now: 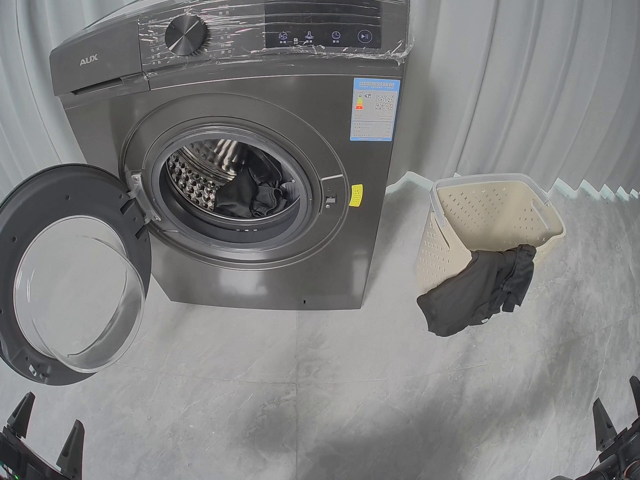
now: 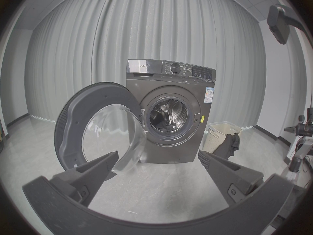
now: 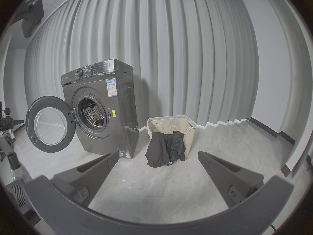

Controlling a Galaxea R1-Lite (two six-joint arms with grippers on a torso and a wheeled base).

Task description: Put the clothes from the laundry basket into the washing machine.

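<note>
A grey front-loading washing machine (image 1: 267, 135) stands ahead with its round door (image 1: 67, 275) swung wide to the left. Dark clothes (image 1: 253, 191) lie inside the drum. To the machine's right sits a cream laundry basket (image 1: 493, 215), and a dark garment (image 1: 477, 291) hangs over its front rim, reaching toward the floor. My left gripper (image 1: 43, 428) is low at the near left, open and holding nothing. My right gripper (image 1: 617, 408) is low at the near right, also open and holding nothing. Both are well short of the basket and the machine.
Pale grey tiled floor (image 1: 320, 395) spreads between me and the machine. White curtains (image 1: 520, 68) close off the back. The open door juts into the left side of the floor. My own right arm shows off to the right.
</note>
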